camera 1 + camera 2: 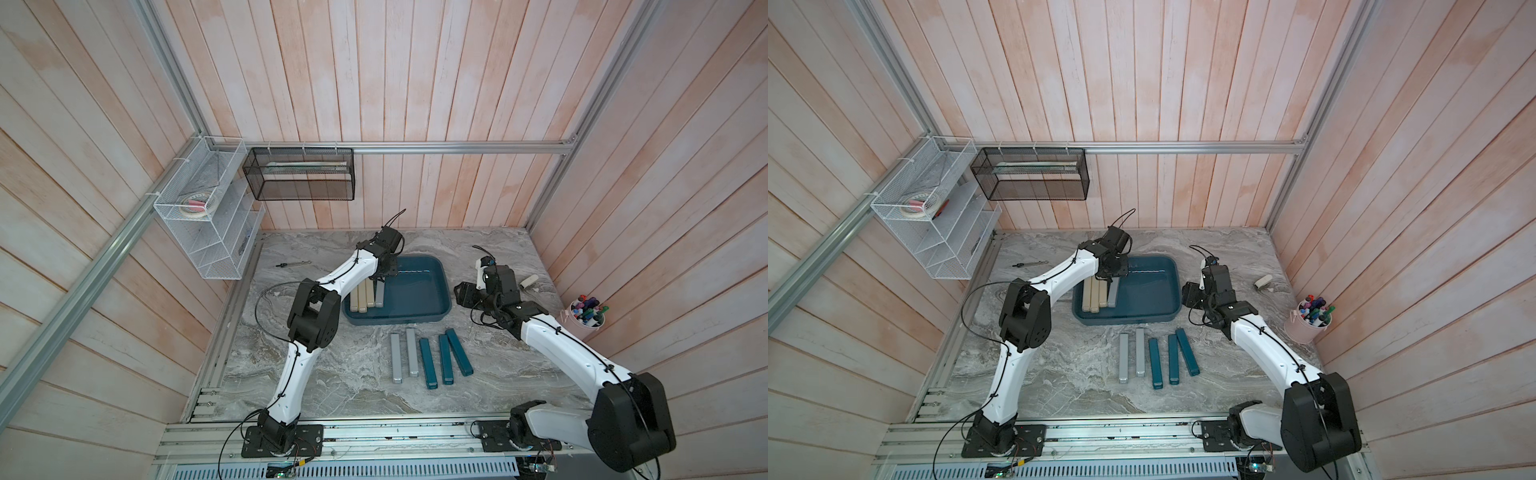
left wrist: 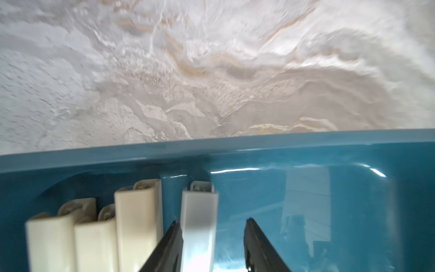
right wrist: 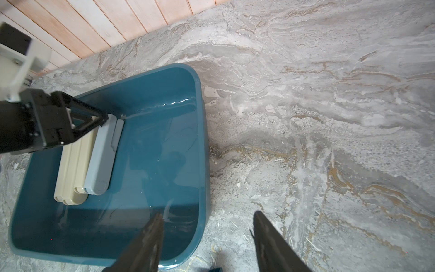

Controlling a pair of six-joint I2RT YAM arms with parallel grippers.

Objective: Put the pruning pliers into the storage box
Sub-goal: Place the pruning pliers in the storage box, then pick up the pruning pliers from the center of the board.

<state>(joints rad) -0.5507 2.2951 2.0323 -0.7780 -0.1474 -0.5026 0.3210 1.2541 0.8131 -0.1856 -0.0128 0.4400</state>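
4 bars lie side by side in the left end of the box: 3 beige bars and 1 grey bar. the left gripper is spread around that grey bar, 1 finger against it, the other apart. 2 grey bars and 3 teal bars lie on the table in front of the box. the right gripper hangs spread over the box's right rim, holding nothing.

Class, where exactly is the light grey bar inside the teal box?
In both top views the light grey bar lies in the storage box, left of its middle, beside the three beige bars, its far end under the left tool.
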